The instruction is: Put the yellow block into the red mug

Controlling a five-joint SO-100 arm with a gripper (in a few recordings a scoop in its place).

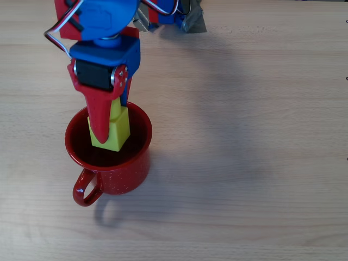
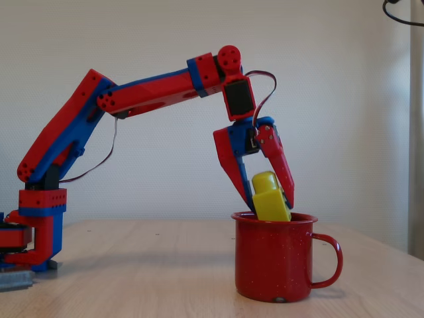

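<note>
The red mug (image 1: 128, 175) stands upright on the wooden table, its handle toward the bottom left in the overhead view and to the right in the fixed view, where the mug (image 2: 271, 260) is near the middle. The yellow block (image 1: 116, 130) hangs tilted in the mug's mouth, its lower part below the rim and its stud end up. My gripper (image 1: 111, 136) points down from above and is shut on the yellow block (image 2: 270, 197), one red finger on each side of it. The gripper (image 2: 270, 205) has its fingertips at rim height.
The arm's base (image 2: 36, 232) stands at the table's left end in the fixed view, at the top edge in the overhead view. A grey clamp (image 1: 193, 22) lies beside it. Bare wooden tabletop (image 1: 250, 163) stretches right of the mug.
</note>
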